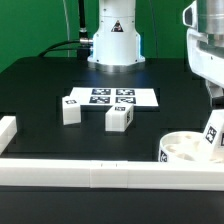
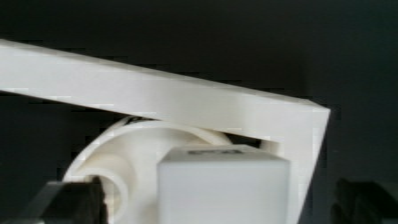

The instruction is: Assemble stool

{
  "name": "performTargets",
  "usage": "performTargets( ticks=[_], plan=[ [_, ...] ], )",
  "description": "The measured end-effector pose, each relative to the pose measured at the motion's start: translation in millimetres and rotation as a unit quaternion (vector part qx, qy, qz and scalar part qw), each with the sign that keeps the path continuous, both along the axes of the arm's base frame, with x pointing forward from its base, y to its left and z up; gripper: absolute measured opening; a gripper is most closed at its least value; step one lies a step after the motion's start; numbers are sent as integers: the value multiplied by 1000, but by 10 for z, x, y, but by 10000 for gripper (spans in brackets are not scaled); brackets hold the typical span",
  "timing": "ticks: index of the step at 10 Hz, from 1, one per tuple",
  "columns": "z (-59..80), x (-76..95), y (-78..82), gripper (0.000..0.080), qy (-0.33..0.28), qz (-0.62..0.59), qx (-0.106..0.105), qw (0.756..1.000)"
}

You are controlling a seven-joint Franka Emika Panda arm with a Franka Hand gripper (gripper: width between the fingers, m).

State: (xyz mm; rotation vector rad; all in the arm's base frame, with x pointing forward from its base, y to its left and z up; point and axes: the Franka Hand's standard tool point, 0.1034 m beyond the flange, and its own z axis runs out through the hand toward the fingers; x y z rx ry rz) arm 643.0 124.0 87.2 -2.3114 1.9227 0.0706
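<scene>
Gripper (image 1: pixel 210 106) is sitting just above one stool leg (image 1: pixel 213 132), jaws open, the leg standing tilted in the round seat (image 1: pixel 178 150) | seat is sitting at 4 o'clock in the exterior view, against the edge bars (image 1: pixel 100 172), likely for bracing | spare legs (image 1: pixel 70 108) (image 1: pixel 120 116) are waiting mid-table

A plain green wall (image 1: pixel 30 25) is filling the back of the exterior view, evenly lit. Black cables (image 1: pixel 62 44) are trailing along its foot toward the exterior view's left. A black table (image 1: pixel 40 85) is taking up most of the scene, its matt top giving back only a faint sheen. A long white bar (image 1: pixel 90 172) is running along the near edge, and a shorter bar (image 1: pixel 6 130) is standing at the exterior view's left. The marker board (image 1: pixel 112 97) is lying flat mid-table. In the blurred wrist view, the bars are meeting at a corner (image 2: pixel 294 115) against the dark table.
</scene>
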Motion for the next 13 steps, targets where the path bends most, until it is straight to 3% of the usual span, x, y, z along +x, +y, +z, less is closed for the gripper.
performTargets(
  ticks=[2,5,6,8,13],
  plan=[
    [108,46,-31,649,-10,8,5,1000],
    [86,39,-15,649,-11,22,4,1000],
    [83,37,-17,649,-18,76,0,997],
    [104,50,10,649,-19,233,-23,972],
    [124,74,-23,649,-45,464,-31,884]
  ],
)
